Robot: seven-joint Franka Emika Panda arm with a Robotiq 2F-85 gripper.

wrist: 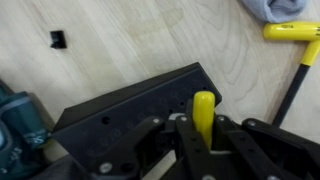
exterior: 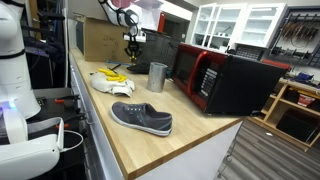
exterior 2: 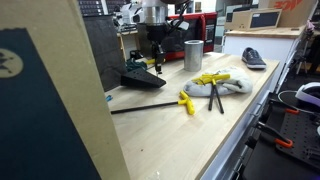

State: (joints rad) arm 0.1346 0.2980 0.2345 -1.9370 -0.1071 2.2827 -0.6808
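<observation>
Claw of mine (wrist: 203, 140) clenches a yellow cylindrical plastic tool handle (wrist: 203, 108) above the long pale wooden workshop countertop (wrist: 130, 40), well apart from a red-and-black microwave (exterior: 225, 80), just over a black wedge-shaped box (wrist: 120, 110).

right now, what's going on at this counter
The arm's gripper is shut on a yellow tool, holding it right over a black block on the counter. More yellow tools lie on a cloth near a cup. A shoe lies farther along.
</observation>
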